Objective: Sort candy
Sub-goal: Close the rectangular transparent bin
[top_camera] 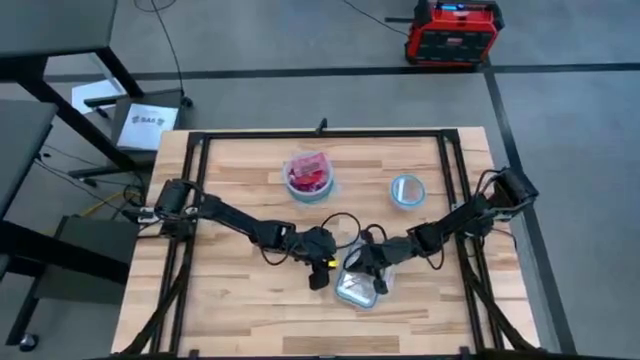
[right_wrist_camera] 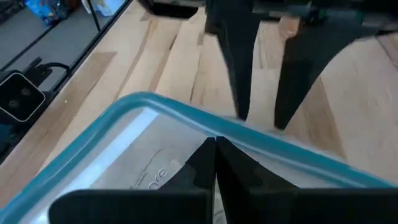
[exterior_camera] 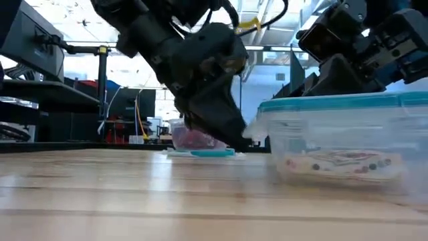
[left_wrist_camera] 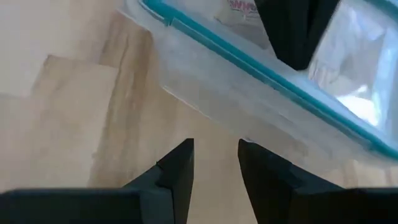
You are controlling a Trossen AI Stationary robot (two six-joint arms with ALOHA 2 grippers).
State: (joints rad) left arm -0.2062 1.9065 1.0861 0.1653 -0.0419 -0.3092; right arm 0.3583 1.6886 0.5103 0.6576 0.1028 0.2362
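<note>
My left gripper hovers low over the table, fingers a narrow gap apart and holding nothing, just beside the clear tub. My right gripper sits pinched together over the tub's teal rim. The candy lies flat on the tub's floor; more fills the far bowl. Which way any single sweet's long axis runs, I cannot tell. My worry: two grippers this near could collide, or nudge the light tub sideways.
</note>
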